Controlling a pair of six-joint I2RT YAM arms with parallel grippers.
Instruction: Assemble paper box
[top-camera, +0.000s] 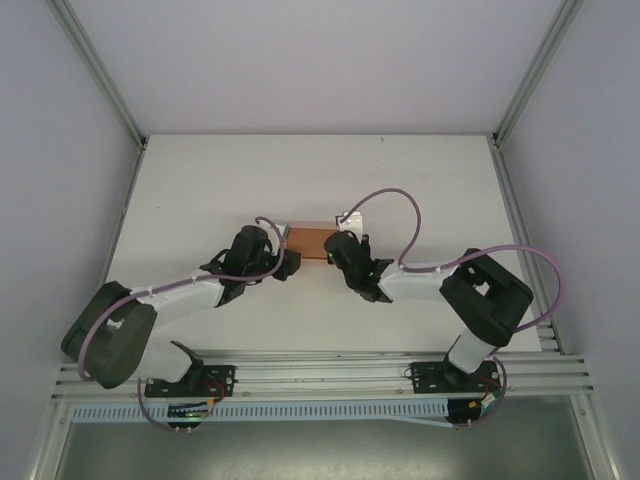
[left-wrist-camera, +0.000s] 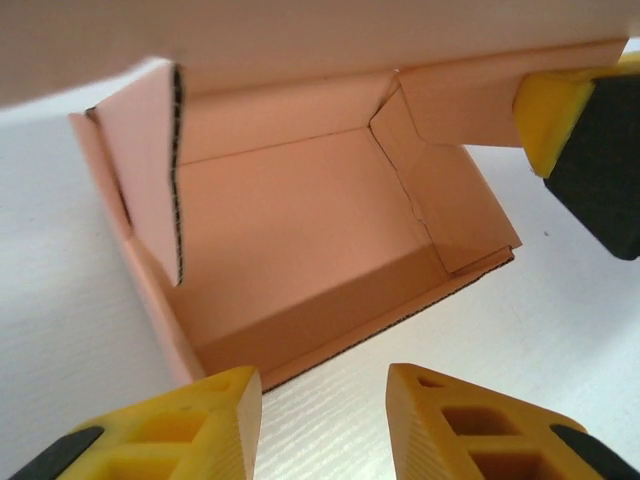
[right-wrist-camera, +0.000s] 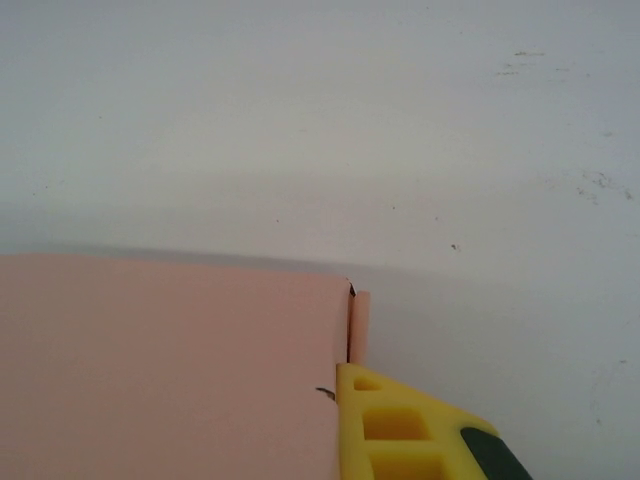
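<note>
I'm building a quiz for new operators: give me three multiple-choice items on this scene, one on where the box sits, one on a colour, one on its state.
1. Where on the table is the paper box? A) far left corner B) middle, between the left hand and right hand C) near right corner
2. What colour are the left hand's fingers? A) blue B) white C) yellow
3. The box is: A) open, inside showing B) a flat sheet C) taped shut
Answers: 1 B, the top view shows it between both hands. 2 C, the left wrist view shows yellow. 3 A, that view looks into its hollow.
</note>
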